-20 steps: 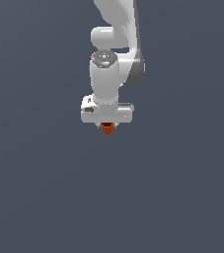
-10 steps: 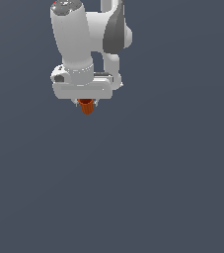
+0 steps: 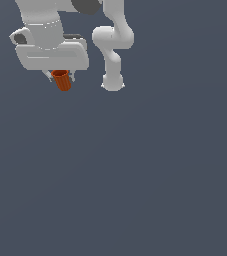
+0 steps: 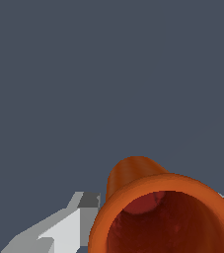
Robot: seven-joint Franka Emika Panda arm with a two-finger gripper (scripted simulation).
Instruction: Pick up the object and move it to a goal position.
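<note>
Orange cup pinched between the jaws of the white gripper, upper left of the exterior view, rim toward the wrist

A plain, dark blue-grey ground fills the exterior view, flat and even in tone, with no markings on it. The wrist view shows the same ground behind.
</note>
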